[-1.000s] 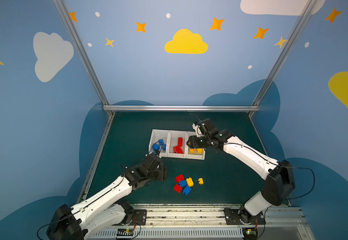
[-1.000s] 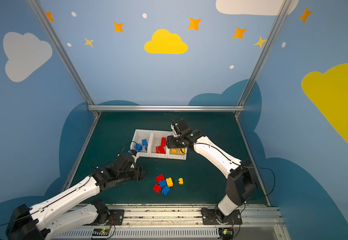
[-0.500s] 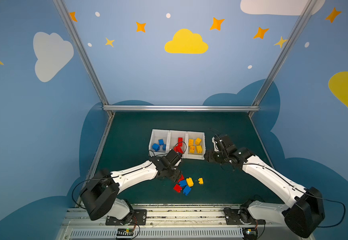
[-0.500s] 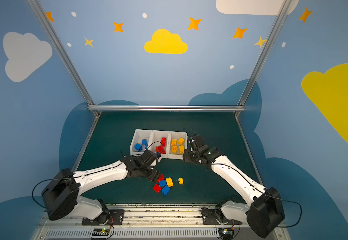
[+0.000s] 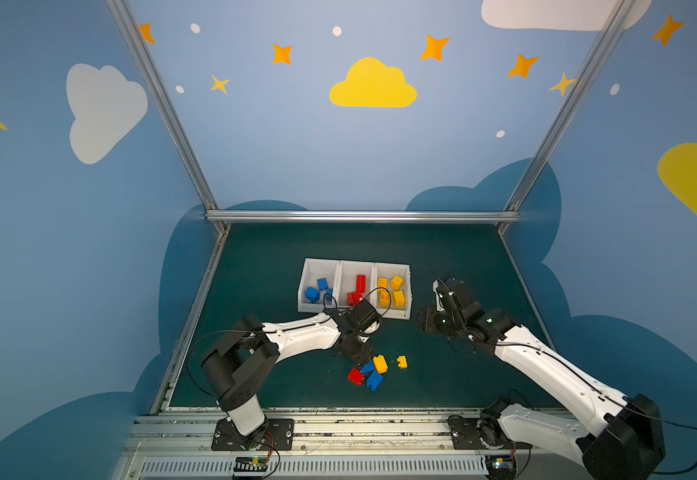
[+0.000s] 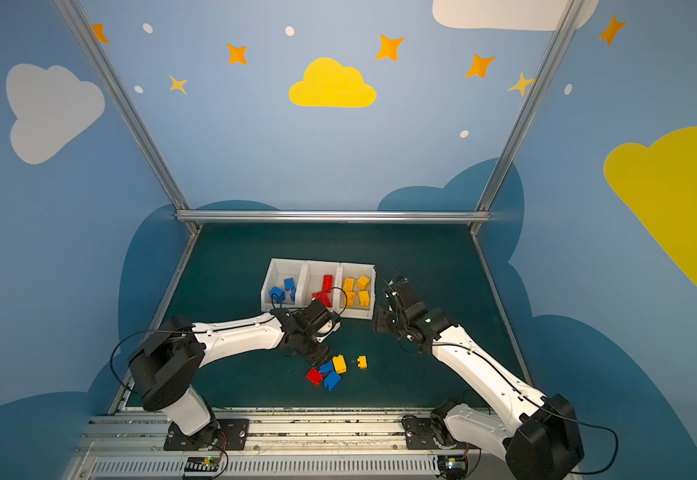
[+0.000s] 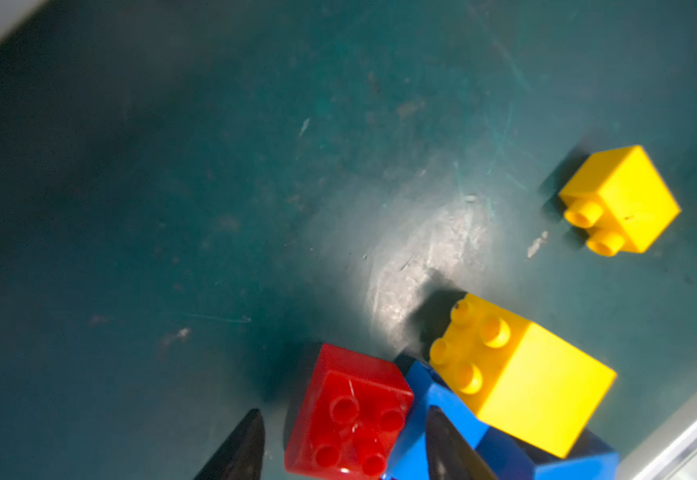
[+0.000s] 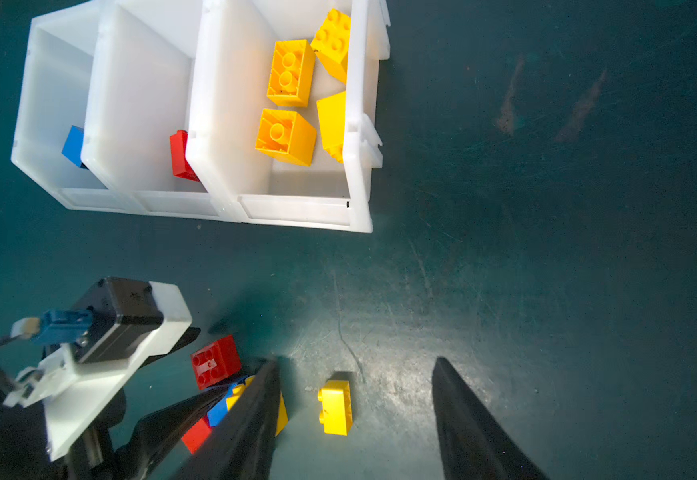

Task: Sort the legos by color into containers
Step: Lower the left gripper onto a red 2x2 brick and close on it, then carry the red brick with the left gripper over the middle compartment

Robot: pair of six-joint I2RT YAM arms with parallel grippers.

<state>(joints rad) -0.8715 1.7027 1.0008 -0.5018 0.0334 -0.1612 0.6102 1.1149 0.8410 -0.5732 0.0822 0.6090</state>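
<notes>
Three joined white containers (image 5: 396, 313) (image 6: 359, 314) (image 8: 296, 212) hold sorted legos: blue ones (image 5: 312, 293) on the left, red ones (image 5: 360, 284) in the middle, yellow ones (image 5: 396, 282) on the right. Loose legos lie in front of them: a red brick (image 5: 355, 376), two blue ones (image 5: 375, 380), a yellow one (image 5: 380, 363) and a small yellow one (image 5: 401, 362) (image 8: 335, 407). My left gripper (image 5: 359, 355) (image 7: 345, 411) is down at this pile, open, with another red brick (image 7: 351, 415) between its fingers and a gap showing on one side. My right gripper (image 5: 425, 322) (image 8: 355, 360) hangs open and empty beside the yellow container.
A dark green mat (image 5: 280, 266) covers the table, with a metal frame rail (image 5: 359, 216) along its back edge. The left arm's wrist and cable (image 5: 363, 316) lie across the containers' front wall. The front rail (image 5: 338, 415) runs close in front of the pile.
My left arm has swung from the blue container to the loose pile and come down around a red brick, jaws narrowing. My right arm has drawn back from over the yellow container.
</notes>
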